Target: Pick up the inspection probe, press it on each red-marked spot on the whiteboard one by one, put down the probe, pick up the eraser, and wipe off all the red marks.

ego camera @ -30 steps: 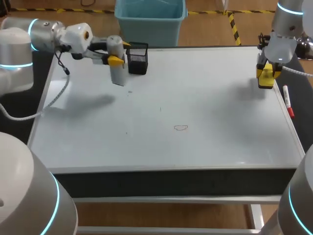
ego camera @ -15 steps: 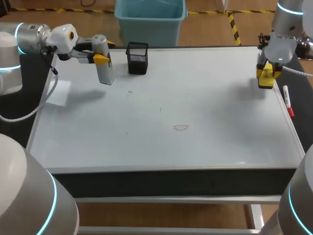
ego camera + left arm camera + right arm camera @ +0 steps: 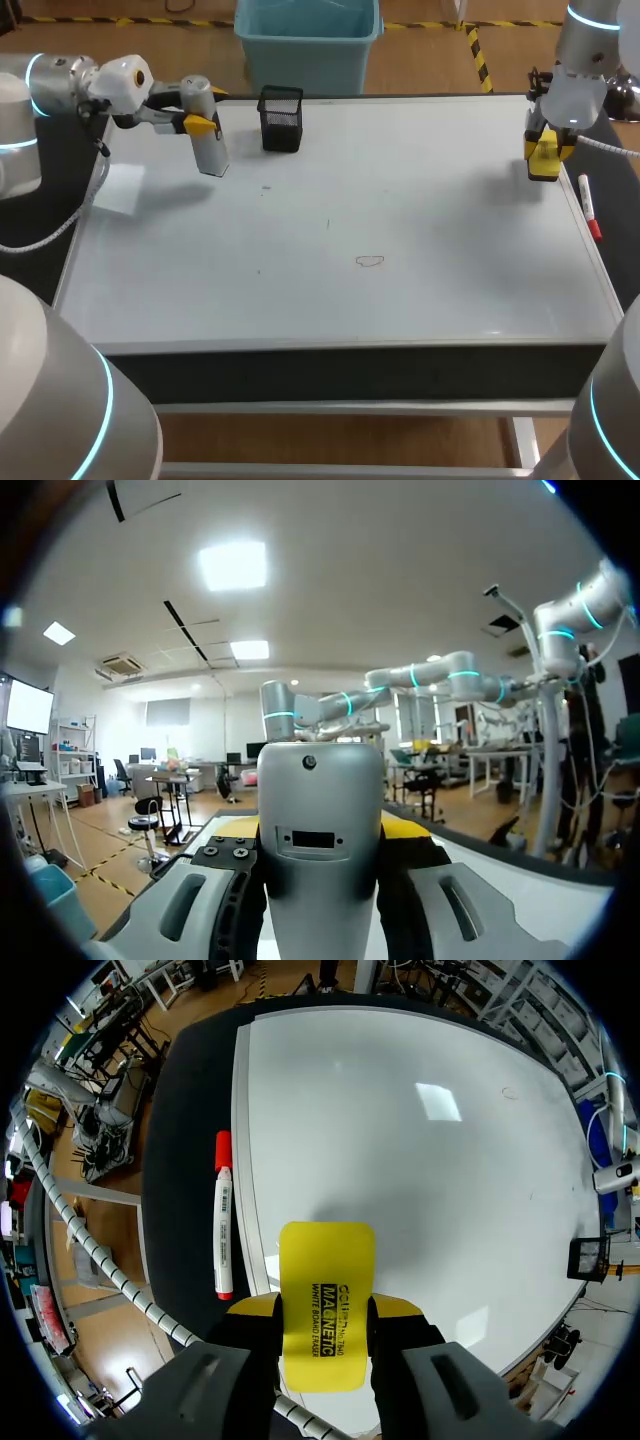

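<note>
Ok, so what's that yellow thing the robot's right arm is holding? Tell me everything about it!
It is a yellow eraser, a flat block with rounded corners and a black printed band. It looks like smooth plastic. The right end effector is shut on it, one yellow-tipped finger on each side. It sits over the whiteboard's edge, next to a white marker with red ends. Whether it touches the board cannot be seen.

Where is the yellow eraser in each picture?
Head view: the yellow eraser is near the whiteboard's right edge, held in the right gripper.
Left wrist view: not in it; the left gripper holds the probe.
Right wrist view: the eraser is clamped in that view's own gripper.
Shared landmark: the red marker lying beside it.
</note>
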Controlling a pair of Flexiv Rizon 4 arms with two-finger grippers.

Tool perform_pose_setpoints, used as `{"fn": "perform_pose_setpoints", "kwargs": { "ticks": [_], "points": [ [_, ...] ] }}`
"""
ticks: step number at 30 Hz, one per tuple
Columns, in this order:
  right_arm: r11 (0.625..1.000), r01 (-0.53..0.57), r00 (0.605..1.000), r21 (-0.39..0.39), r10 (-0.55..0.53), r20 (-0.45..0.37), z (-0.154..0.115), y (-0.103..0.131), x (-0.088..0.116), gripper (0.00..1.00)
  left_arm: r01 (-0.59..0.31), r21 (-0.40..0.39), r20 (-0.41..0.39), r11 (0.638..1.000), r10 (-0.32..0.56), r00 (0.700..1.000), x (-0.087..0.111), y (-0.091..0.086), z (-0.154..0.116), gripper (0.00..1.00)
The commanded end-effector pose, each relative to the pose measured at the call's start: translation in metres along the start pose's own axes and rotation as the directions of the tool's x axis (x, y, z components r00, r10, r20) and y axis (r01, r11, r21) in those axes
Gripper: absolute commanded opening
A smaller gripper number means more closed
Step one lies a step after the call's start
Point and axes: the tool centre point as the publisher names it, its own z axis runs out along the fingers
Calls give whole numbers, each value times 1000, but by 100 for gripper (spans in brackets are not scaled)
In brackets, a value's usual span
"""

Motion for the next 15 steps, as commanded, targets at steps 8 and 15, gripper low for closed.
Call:
{"fn": "perform_pose_setpoints", "kwargs": {
  "ticks": [8,15],
  "points": [
    [1000,11,999,14,-11,-37,-1,9,-8,0,1,2,-5,1000,-1,1000,-1,0,-1,0],
    [998,-14,1000,66,14,-8,-1,46,-26,0,1,2,-5,1000,-1,1000,-1,0,-1,0]
  ]
}}
